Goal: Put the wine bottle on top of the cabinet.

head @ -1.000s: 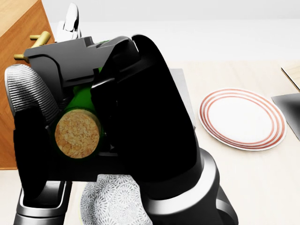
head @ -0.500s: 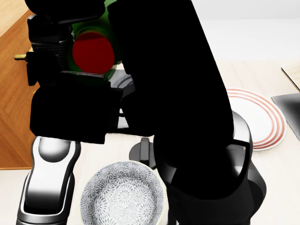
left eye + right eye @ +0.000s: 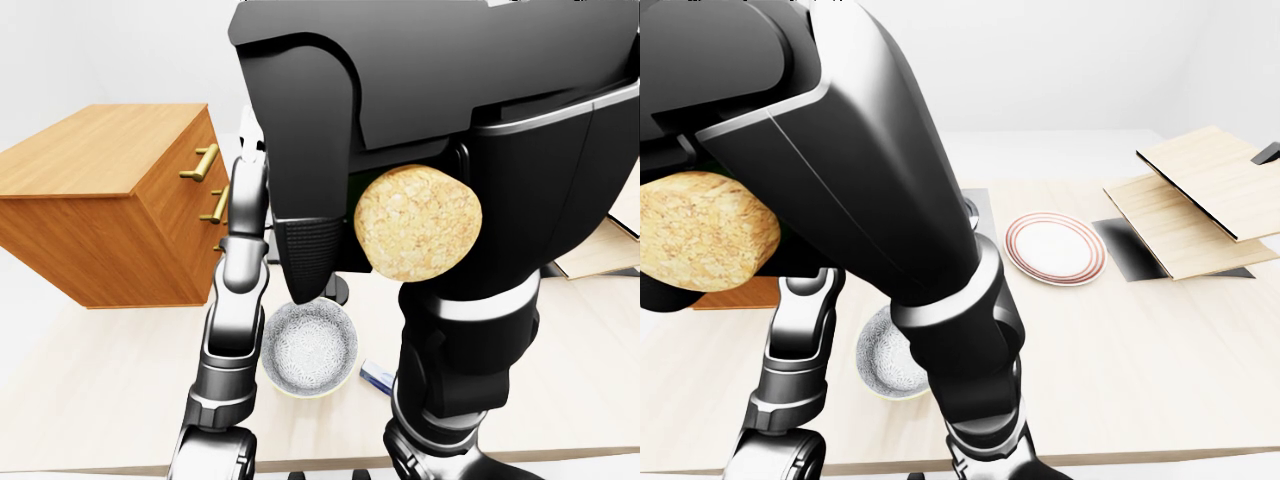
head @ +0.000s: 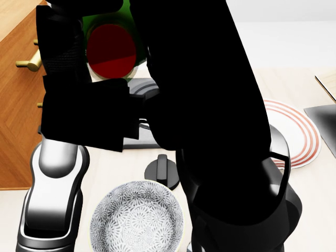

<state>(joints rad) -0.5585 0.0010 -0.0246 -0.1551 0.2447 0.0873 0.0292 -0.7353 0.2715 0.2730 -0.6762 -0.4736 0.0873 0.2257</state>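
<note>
The wine bottle is held up close to the cameras. Its cork end [image 3: 418, 222] fills the middle of the left-eye view. In the head view it shows as a red round end ringed in green [image 4: 111, 50], near the top left. My right hand [image 3: 345, 235] is shut round the bottle, one ribbed fingertip [image 3: 305, 255] hanging beside the cork, and its black arm blocks much of each view. My left hand [image 4: 68, 79] stands just left of the bottle, its grip hidden. The wooden cabinet [image 3: 100, 170] with brass handles stands at the left.
On the pale table [image 3: 1160, 360] are a patterned bowl [image 4: 137, 219], a red-ringed plate [image 3: 1055, 248], a black knob-like piece [image 4: 163, 170] and a small blue-white item [image 3: 377, 376]. Wooden boards [image 3: 1200, 190] lie at the right. A dark mat [image 4: 323, 123] is at the head view's right edge.
In the head view the bottle has risen toward the top left. A red end now faces the camera where the cork did. My right arm has come up with it.
</note>
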